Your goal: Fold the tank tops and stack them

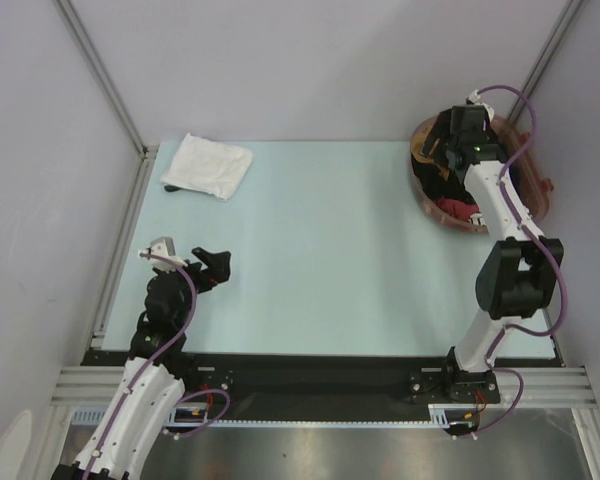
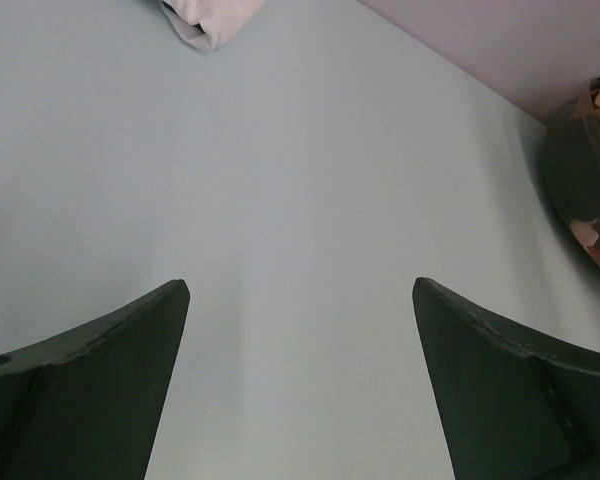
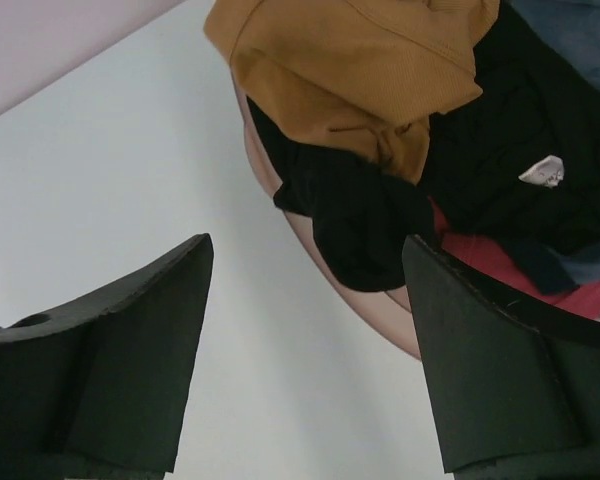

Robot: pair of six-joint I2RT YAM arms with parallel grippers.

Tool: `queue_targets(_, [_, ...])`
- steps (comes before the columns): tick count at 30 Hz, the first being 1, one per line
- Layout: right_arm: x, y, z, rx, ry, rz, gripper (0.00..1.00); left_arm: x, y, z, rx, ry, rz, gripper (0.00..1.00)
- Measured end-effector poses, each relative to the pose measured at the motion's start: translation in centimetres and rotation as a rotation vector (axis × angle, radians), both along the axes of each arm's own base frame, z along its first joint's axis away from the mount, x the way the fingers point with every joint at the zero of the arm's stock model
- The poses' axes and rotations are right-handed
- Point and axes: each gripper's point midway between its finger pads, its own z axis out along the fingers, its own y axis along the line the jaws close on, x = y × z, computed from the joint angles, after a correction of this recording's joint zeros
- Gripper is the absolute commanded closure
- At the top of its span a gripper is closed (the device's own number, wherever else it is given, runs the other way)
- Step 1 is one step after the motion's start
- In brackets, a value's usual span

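The white tank top (image 1: 208, 165) lies folded at the table's far left; its edge shows at the top of the left wrist view (image 2: 205, 18). A strip of slate grey-blue cloth (image 3: 572, 22) shows in the basket under black clothes; I cannot tell if it is the second tank top. My left gripper (image 1: 213, 265) is open and empty over bare table near the front left (image 2: 300, 285). My right gripper (image 1: 452, 140) is open and empty, hovering at the near-left rim of the basket (image 3: 308, 240), touching no cloth.
A round pinkish-brown basket (image 1: 425, 195) at the far right holds a jumble of mustard (image 3: 350, 60), black (image 3: 360, 220) and red (image 3: 480, 255) clothes. It also shows at the right edge of the left wrist view (image 2: 570, 190). Grey walls enclose the table.
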Motion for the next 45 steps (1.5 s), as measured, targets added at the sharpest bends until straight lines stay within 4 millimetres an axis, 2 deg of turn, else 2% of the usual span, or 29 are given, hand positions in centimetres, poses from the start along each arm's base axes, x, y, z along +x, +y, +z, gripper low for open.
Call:
queue_targets(2, [1.4, -0.1, -1.0, -0.007, 0.032, 0.002, 0.19, 0.0, -0.2, -0.3, 0.012, -0.005, -0.017, 0.00])
queue_targets(4, [1.9, -0.2, -1.9, -0.010, 0.063, 0.000, 0.17, 0.0, -0.4, -0.3, 0.020, -0.012, -0.034, 0.00])
queue_targets(14, [2.1, -0.4, -5.8, -0.010, 0.161, -0.015, 0.17, 0.4, -0.9, -0.6, 0.033, -0.004, -0.066, 0.00])
queue_targets(16, [2.2, -0.4, -7.1, -0.012, 0.188, -0.016, 0.28, 0.4, -1.0, -0.9, 0.034, 0.007, -0.069, 0.00])
queue_targets(17, [2.3, -0.4, -7.7, -0.013, 0.200, -0.017, 0.43, 0.4, -1.0, -1.0, 0.035, 0.011, -0.070, 0.00])
queue_targets(18, [2.3, -0.4, -8.3, -0.017, 0.213, -0.015, 0.89, 0.4, -1.0, -1.1, 0.035, 0.014, -0.071, 0.00])
queue_targets(19, [2.4, -0.5, -8.9, -0.017, 0.227, -0.015, 1.00, 0.4, -1.0, -1.1, 0.035, 0.015, -0.071, 0.00])
queue_targets(21, [2.6, -0.4, -9.5, -0.009, 0.247, -0.016, 1.00, 0.4, -1.1, -1.1, 0.035, 0.015, -0.073, 0.00])
queue_targets(23, [3.0, -0.4, -8.7, -0.005, 0.245, -0.015, 1.00, 0.4, -1.1, -1.0, 0.035, 0.011, -0.073, 0.00])
queue_targets(26, [3.9, -0.3, -4.7, 0.000, 0.175, -0.005, 1.00, 0.5, -1.1, -0.9, 0.035, 0.005, -0.075, 0.00])
queue_targets(27, [4.2, -0.1, -2.6, 0.006, 0.137, 0.002, 1.00, 0.5, -1.2, -0.9, 0.034, 0.006, -0.078, 0.00])
queue_targets(29, [4.2, 0.4, 2.7, 0.023, 0.031, 0.028, 1.00, 0.5, -1.3, -1.0, 0.033, 0.011, -0.084, 0.00])
queue_targets(32, [1.9, 1.7, 10.8, 0.050, -0.134, 0.091, 1.00, 0.5, -1.4, -1.1, 0.033, 0.014, -0.089, 0.00])
queue_targets(34, [-1.3, 3.7, 17.4, 0.043, -0.271, 0.170, 1.00, 0.5, -1.4, -1.1, 0.033, 0.013, -0.089, 0.00])
queue_targets(36, [-5.3, 7.4, 23.1, 0.020, -0.393, 0.284, 1.00, 0.5, -1.4, -1.1, 0.033, 0.013, -0.089, 0.00])
queue_targets(38, [-9.3, 12.1, 27.6, 0.016, -0.502, 0.423, 1.00, 0.5, -1.4, -1.0, 0.033, 0.011, -0.089, 0.00])
queue_targets(40, [-14.1, 16.7, 30.9, 0.034, -0.595, 0.582, 1.00, 0.5, -1.4, -1.0, 0.034, 0.010, -0.089, 0.00])
queue_targets(41, [-16.4, 18.1, 32.2, 0.051, -0.632, 0.645, 1.00, 0.5, -1.4, -1.0, 0.037, 0.009, -0.090, 0.00])
queue_targets(43, [-19.8, 18.4, 34.7, 0.079, -0.705, 0.705, 1.00, 0.5, -1.4, -1.0, 0.039, 0.008, -0.090, 0.00])
queue_targets(45, [-22.2, 17.0, 37.0, 0.091, -0.776, 0.703, 1.00, 0.5, -1.3, -0.9, 0.038, 0.005, -0.090, 0.00])
